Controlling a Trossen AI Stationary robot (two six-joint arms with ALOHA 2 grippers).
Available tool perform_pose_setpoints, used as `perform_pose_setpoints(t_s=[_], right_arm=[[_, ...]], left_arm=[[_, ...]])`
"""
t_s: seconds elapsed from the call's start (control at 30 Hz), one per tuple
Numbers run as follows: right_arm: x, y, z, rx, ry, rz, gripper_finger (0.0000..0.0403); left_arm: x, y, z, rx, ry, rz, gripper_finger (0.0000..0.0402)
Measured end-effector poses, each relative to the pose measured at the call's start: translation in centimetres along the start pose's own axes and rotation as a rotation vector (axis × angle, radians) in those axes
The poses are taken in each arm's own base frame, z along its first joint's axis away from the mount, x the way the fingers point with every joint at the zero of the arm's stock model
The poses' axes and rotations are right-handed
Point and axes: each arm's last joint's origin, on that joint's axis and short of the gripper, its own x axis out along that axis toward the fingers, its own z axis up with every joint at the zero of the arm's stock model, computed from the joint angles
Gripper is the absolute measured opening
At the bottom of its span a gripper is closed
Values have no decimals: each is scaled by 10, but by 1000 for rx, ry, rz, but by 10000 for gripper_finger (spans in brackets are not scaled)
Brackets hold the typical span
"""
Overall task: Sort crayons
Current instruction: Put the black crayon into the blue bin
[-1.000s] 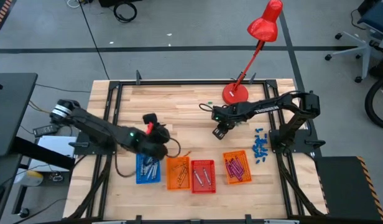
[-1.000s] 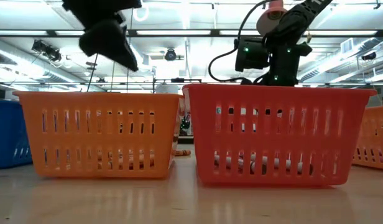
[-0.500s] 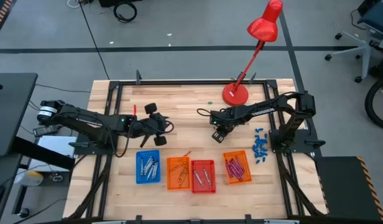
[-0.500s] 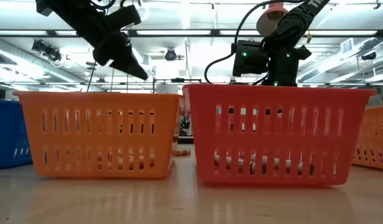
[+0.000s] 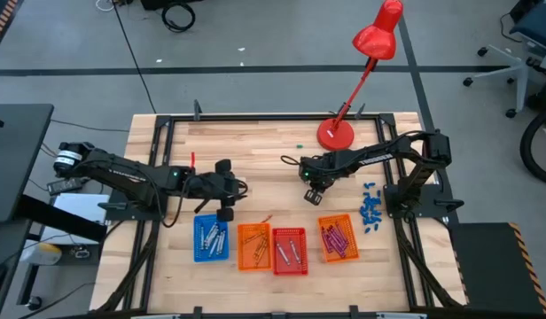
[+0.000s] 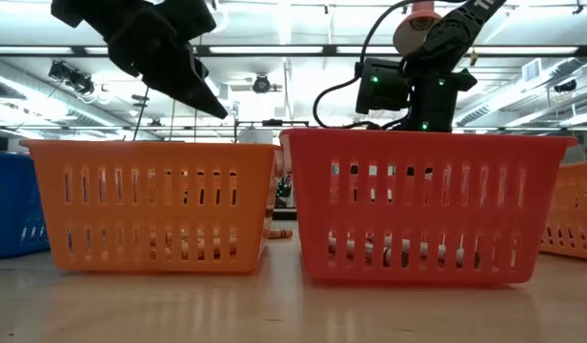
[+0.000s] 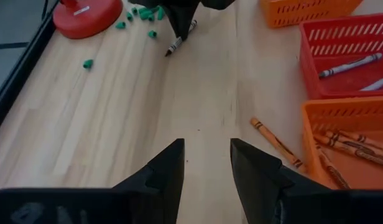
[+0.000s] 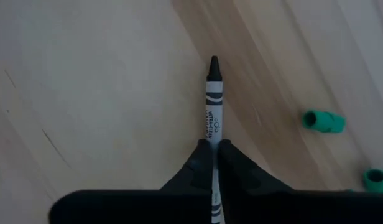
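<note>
Since the earlier frame, right hand (image 8: pixel 214 163) has clenched on a grey-white crayon (image 8: pixel 213 99) lying on the counter (image 5: pixel 264 155) near the red lamp base (image 5: pixel 335 133), likely for sorting. Left hand (image 7: pixel 207 165) hovers released beside the orange tray (image 7: pixel 353 134), holding nothing.

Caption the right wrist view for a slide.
Right end effector shut on a grey-white paper-wrapped crayon above the wooden table, teal-green bits nearby.

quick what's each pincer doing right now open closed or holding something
Left pincer: open, holding nothing.
Right pincer: closed on a grey-white crayon.
</note>
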Motion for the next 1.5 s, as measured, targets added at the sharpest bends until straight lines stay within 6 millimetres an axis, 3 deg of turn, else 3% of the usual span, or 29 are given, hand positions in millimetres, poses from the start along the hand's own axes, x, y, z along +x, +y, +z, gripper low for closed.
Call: perform_pose_setpoints(t_s=[0.37, 0.67, 0.8, 1.1, 1.3, 1.5], right_arm=[[-1, 6, 8, -33, -76, 67, 15], [-2, 10, 17, -87, -165, 158, 6], [-2, 13, 16, -122, -162, 160, 28], [-6, 71, -17, -342, -145, 143, 92], [-7, 75, -15, -344, -165, 226, 126], [-8, 84, -12, -373, -209, 306, 147]], left_arm=[[1, -5, 0, -125, -54, -18, 142], [16, -6, -26, -177, -97, -1, 149], [16, -8, -25, -199, -105, -13, 149], [16, -15, -27, -133, -87, -55, 149], [18, -7, -22, -161, -128, -37, 149], [18, -12, -23, -157, -124, -65, 149]])
